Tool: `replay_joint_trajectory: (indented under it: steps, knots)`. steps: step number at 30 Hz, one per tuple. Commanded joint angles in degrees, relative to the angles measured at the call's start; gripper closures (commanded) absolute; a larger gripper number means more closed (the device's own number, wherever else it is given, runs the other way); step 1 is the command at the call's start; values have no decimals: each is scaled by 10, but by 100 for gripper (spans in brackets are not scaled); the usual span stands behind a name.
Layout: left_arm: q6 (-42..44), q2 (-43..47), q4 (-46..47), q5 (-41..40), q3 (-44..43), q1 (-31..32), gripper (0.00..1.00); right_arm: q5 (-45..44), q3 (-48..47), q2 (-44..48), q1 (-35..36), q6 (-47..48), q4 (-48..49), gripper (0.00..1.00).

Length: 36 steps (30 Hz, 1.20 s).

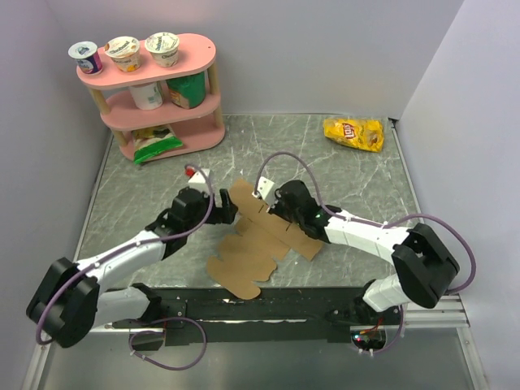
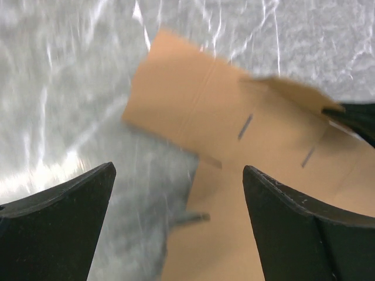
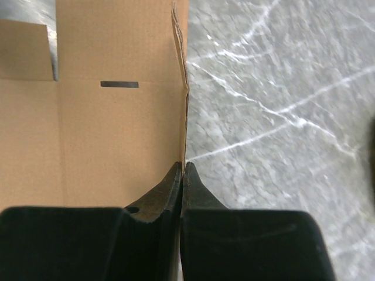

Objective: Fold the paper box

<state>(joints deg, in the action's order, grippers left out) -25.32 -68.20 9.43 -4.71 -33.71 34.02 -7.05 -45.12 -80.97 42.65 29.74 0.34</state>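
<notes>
The paper box (image 1: 252,244) is a flat brown die-cut cardboard sheet lying mid-table, its far flap lifted. In the top view my left gripper (image 1: 227,210) hovers at the sheet's far left edge. The left wrist view shows it (image 2: 179,168) open, its black fingers (image 2: 76,216) wide apart over the cardboard (image 2: 234,134) and the table, holding nothing. My right gripper (image 1: 272,207) sits at the sheet's far right part. In the right wrist view its jaws (image 3: 183,165) are pressed together on the thin edge of a cardboard panel (image 3: 105,134).
A pink three-tier shelf (image 1: 154,106) with yoghurt cups and packets stands at the back left. A yellow chip bag (image 1: 353,132) lies at the back right. Walls close in on the grey marbled table (image 1: 341,179) on three sides.
</notes>
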Motion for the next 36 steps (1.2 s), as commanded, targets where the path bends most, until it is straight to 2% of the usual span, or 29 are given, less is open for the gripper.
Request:
replay_joint_trajectory:
  steps: [1, 4, 5, 7, 8, 14, 17, 20, 28, 33, 36]
  knots:
    - [-108, 19, 23, 36, 58, 2, 1, -103, -33, -10, 30, 8, 12, 100]
    - [-146, -5, 41, 79, 85, 14, 17, -150, -54, -2, 52, 11, -19, 100]
    - [-154, -12, 68, 88, 101, 30, 25, -160, -60, 1, 59, 10, -27, 100]
    - [-174, -34, 84, 84, 110, 47, 37, -170, -76, 5, 74, 2, -49, 100]
    - [-179, -48, 90, 81, 113, 64, 45, -176, -80, 5, 81, 0, -53, 100]
    - [-206, -108, 117, 50, 107, 118, 54, -282, -88, -14, 148, -12, -22, 100]
    - [-217, -138, 128, 33, 103, 133, 55, -321, -81, -26, 192, -13, -5, 100]
    - [-229, -157, 136, 28, 102, 141, 55, -336, -84, -38, 221, -37, -33, 100]
    - [-240, -141, 140, 4, 115, 142, 53, -352, -58, -50, 280, -121, -85, 100]
    - [-210, -74, 105, -9, 116, 142, 24, -352, -26, -45, 283, -132, -56, 100]
    - [-185, 0, 52, -31, 111, 141, 19, -351, -22, -38, 282, -119, -46, 100]
